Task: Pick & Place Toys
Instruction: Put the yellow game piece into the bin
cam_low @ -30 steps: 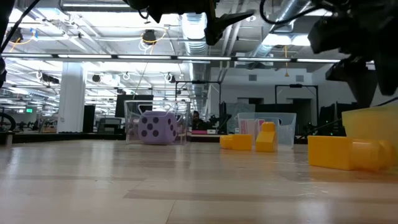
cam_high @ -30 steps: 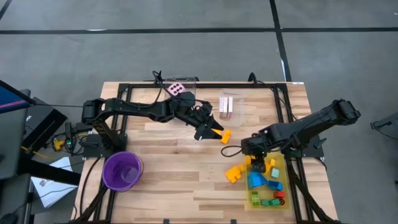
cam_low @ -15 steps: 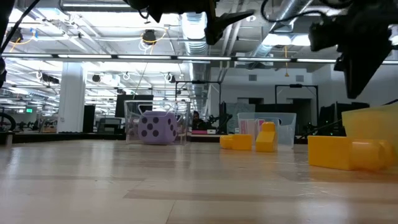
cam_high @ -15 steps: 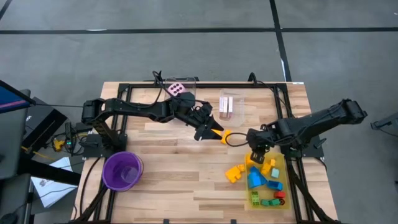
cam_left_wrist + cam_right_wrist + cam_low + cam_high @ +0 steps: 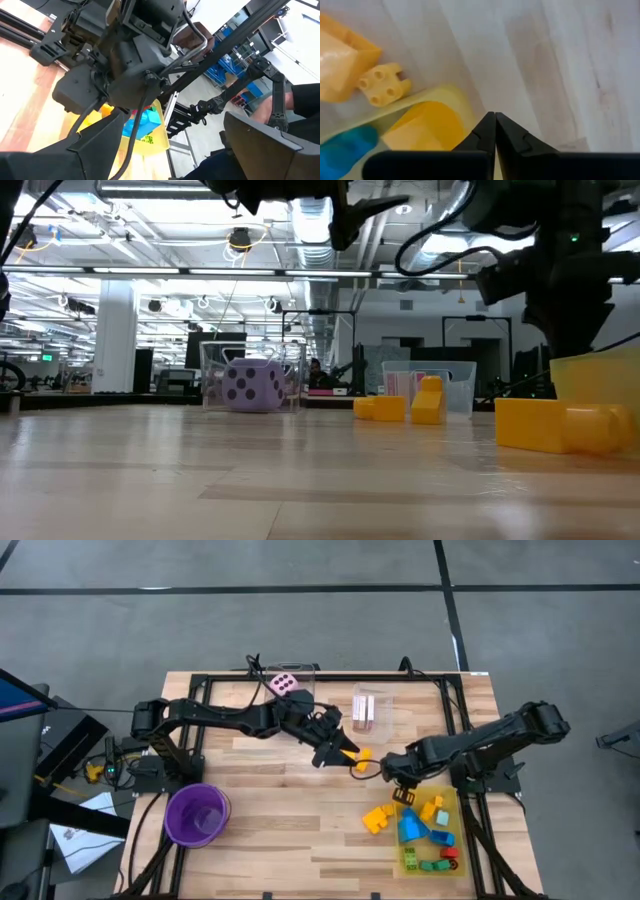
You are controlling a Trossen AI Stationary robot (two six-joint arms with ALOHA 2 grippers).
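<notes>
Hovering clenched and empty, right gripper (image 5: 495, 131) just over yellow tray (image 5: 451, 95) corner beside loose yellow blocks (image 5: 377, 817), likely between picks; left gripper (image 5: 335, 752) released high above the table.

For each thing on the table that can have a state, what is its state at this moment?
Left gripper: jaws open, high above the table, empty.
Right gripper: jaws shut, empty, at the yellow tray's corner.
Purple cup: upright.
Clear box: holds the dotted die.
Second clear box: holds pink-white cards.
Yellow tray: holds several blocks.
</notes>
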